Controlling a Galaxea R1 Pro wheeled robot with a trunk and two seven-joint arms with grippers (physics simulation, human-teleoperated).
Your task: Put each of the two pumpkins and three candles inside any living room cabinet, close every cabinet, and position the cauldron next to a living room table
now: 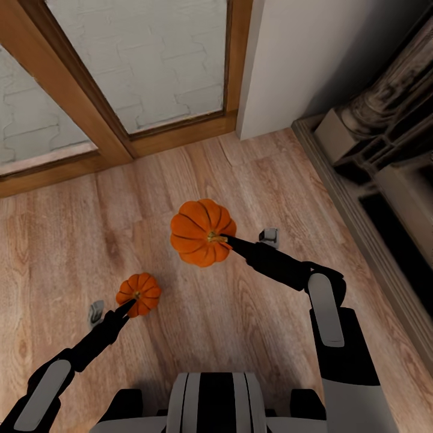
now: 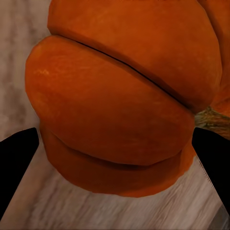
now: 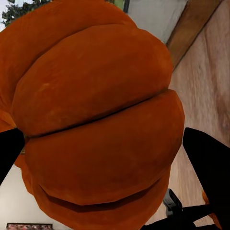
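Two orange ribbed pumpkins show above the wooden floor. My right gripper (image 1: 225,239) is shut on the larger-looking pumpkin (image 1: 201,231), which it holds raised by the stem side. In the right wrist view that pumpkin (image 3: 96,120) sits between the black fingers (image 3: 208,158). My left gripper (image 1: 128,307) is shut on the other pumpkin (image 1: 139,293), which hangs lower, close to the floor. In the left wrist view this pumpkin (image 2: 120,96) sits between the two dark fingers (image 2: 17,158). The candles, the cabinet and the cauldron are out of view.
A glass door in a wooden frame (image 1: 102,120) runs along the back left. A white wall corner (image 1: 264,72) stands to the right of it. A dark stone fireplace surround (image 1: 385,156) lines the right side. Bare wooden floor (image 1: 72,240) lies in front of me.
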